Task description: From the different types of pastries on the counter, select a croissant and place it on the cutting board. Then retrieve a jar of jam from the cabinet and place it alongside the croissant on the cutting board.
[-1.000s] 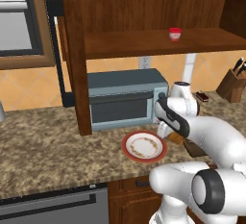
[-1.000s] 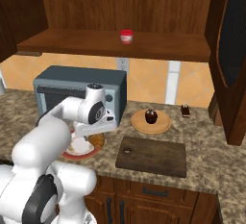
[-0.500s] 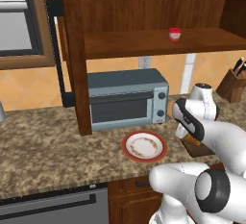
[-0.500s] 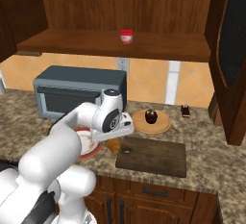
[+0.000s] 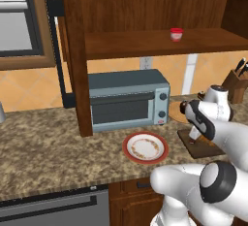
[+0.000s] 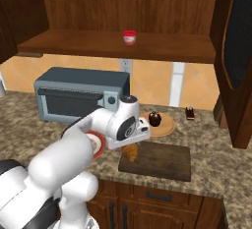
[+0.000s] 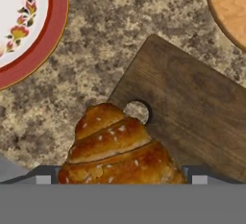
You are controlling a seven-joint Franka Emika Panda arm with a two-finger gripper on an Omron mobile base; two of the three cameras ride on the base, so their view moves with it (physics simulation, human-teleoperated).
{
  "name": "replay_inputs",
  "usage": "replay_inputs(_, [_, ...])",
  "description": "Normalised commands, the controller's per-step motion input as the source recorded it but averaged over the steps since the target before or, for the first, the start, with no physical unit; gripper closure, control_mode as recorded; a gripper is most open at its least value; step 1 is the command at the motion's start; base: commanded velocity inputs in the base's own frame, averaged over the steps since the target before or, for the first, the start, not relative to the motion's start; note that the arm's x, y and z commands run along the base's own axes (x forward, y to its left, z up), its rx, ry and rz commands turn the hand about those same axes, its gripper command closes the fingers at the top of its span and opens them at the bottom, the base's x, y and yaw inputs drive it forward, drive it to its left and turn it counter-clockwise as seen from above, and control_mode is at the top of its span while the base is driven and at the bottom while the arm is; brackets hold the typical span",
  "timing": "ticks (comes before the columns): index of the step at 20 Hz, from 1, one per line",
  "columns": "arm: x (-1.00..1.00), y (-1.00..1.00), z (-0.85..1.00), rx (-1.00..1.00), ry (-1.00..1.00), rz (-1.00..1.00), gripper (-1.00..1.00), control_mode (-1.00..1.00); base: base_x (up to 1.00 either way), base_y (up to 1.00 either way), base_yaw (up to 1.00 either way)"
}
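We log: two-finger gripper (image 7: pixel 120 177) clenched on golden-brown ridged croissant (image 7: pixel 117 151) | above holed end of dark brown rectangular wooden cutting board (image 7: pixel 192 107) | red-rimmed plate (image 7: pixel 29 23) nearby.

- counter (image 6: pixel 216 149): toaster oven (image 6: pixel 81 94) at back
- red-rimmed plate (image 5: pixel 145 147) in front of oven
- cutting board (image 6: pixel 162 160), tan plate (image 6: pixel 165 125) right of oven
- cabinet shelf (image 6: pixel 162 48): jam jar (image 6: pixel 129 38) above oven
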Motion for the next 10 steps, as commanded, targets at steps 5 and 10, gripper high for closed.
replay_inputs(5, [0.08, -0.05, -0.33, -0.04, -0.01, 0.0, 1.0, -1.0, 0.0, 0.0, 0.0])
replay_inputs(10, [0.09, -0.09, -0.17, -0.02, -0.1, 0.0, 1.0, -1.0, 0.0, 0.0, 0.0])
